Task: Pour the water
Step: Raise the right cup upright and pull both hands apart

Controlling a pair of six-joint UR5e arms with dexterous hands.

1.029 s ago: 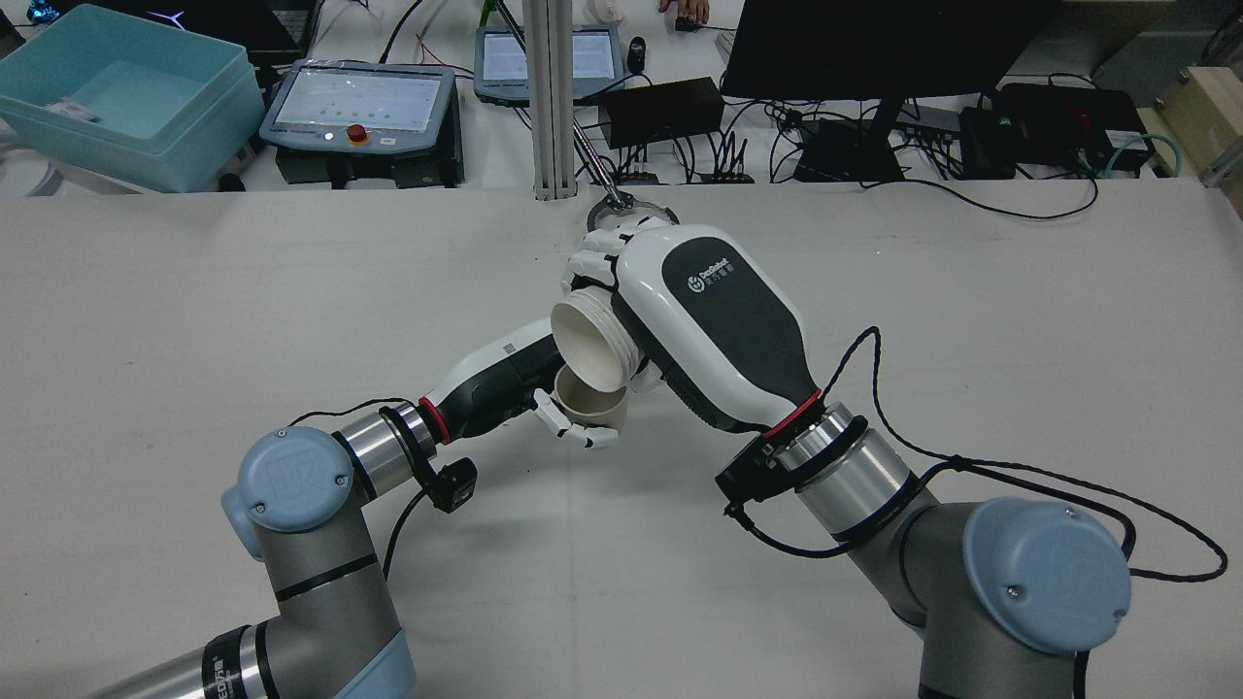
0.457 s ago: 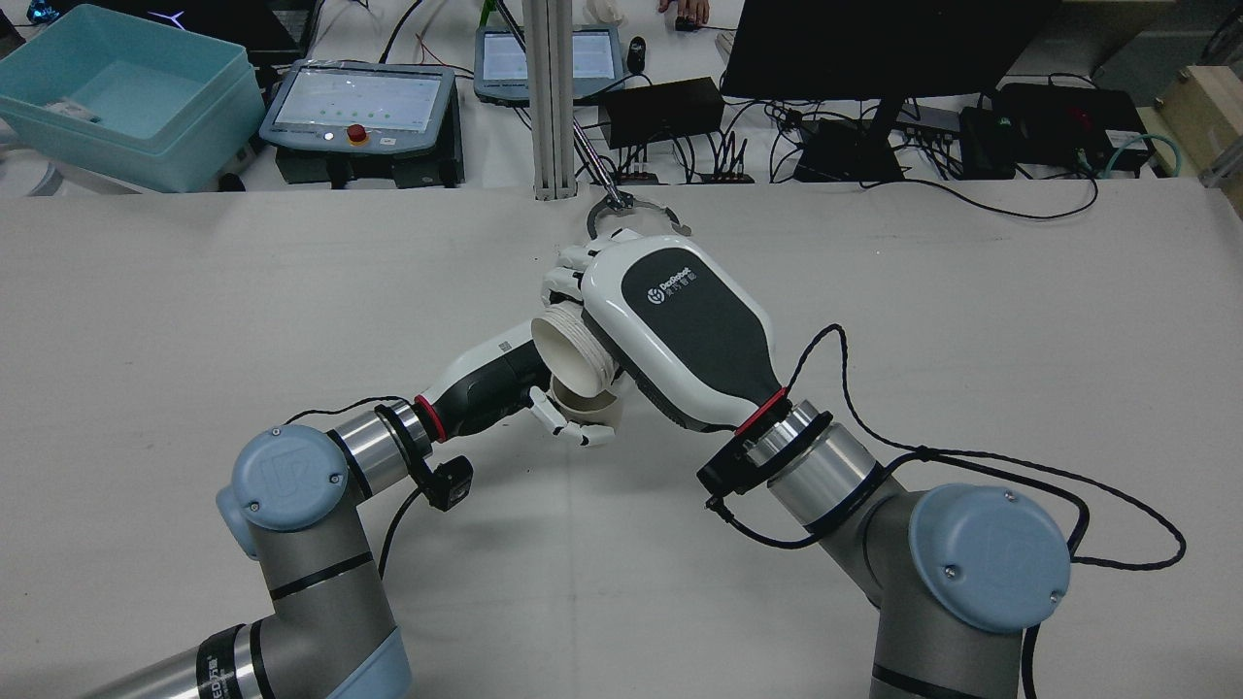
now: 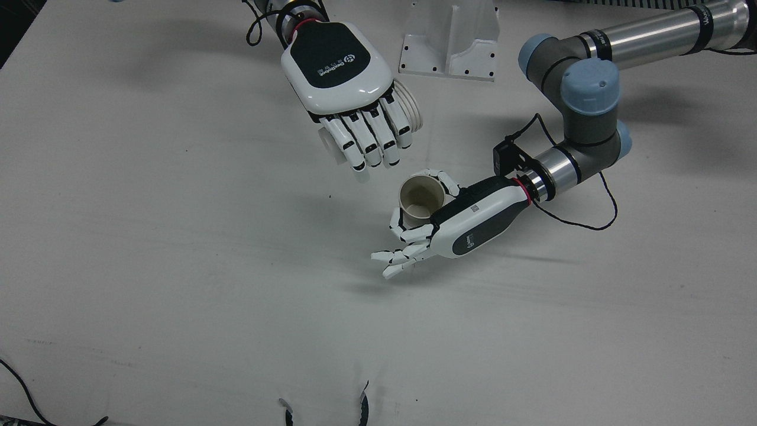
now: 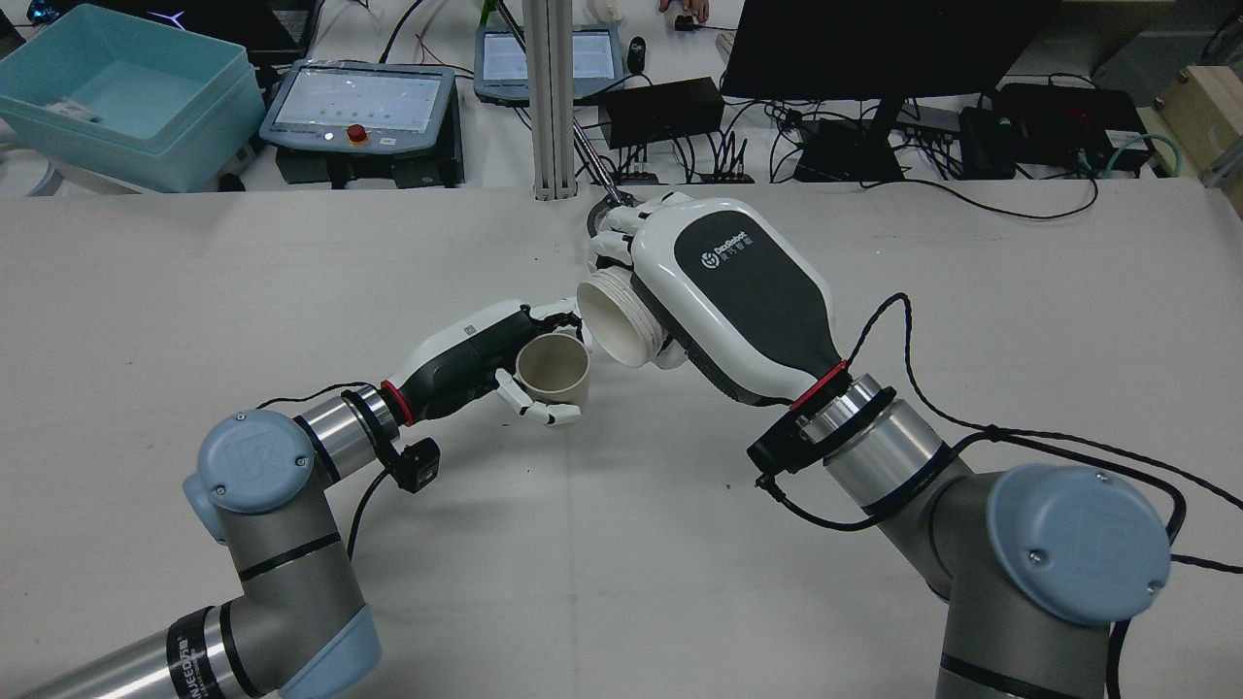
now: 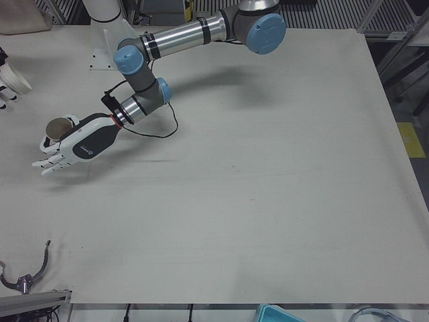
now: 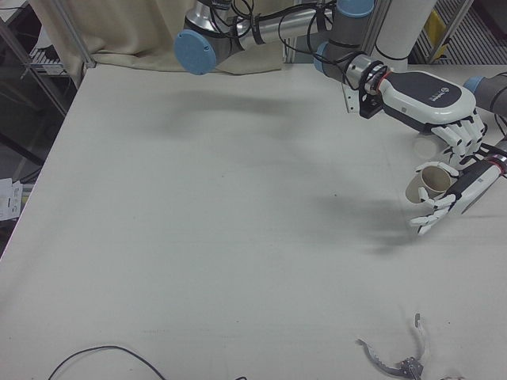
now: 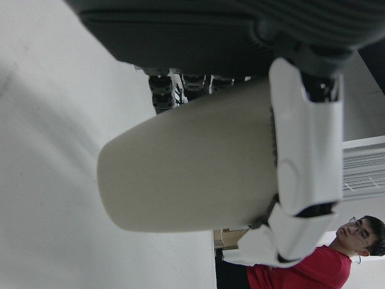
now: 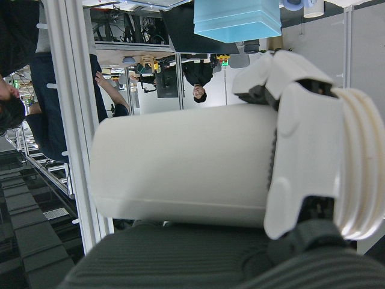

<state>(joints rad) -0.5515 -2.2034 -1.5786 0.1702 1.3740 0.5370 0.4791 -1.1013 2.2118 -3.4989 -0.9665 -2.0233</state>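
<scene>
My left hand (image 4: 466, 364) is shut on a beige cup (image 4: 552, 369) and holds it upright just above the table; some fingers stay spread. The cup's inside looks dull and I cannot tell its contents (image 3: 421, 198). My right hand (image 4: 738, 291) is shut on a white wide-mouthed bottle (image 4: 620, 325) with a threaded neck. The bottle is tilted, its mouth pointing down toward the cup's rim and just beside it. In the front view the right hand (image 3: 340, 77) sits up and left of the cup, the left hand (image 3: 467, 222) below it. The hand views show the cup (image 7: 192, 168) and the bottle (image 8: 180, 162) close up.
A white post mount (image 3: 449, 41) stands between the arm bases. A small metal clamp (image 3: 325, 408) lies at the operators' edge of the table. Beyond that edge are a teal bin (image 4: 126, 92), teach pendants (image 4: 359, 102) and a monitor (image 4: 874, 49).
The left hand has drawn the cup to the left, out from under the bottle's mouth. The right hand has moved right and farther away with the bottle.
</scene>
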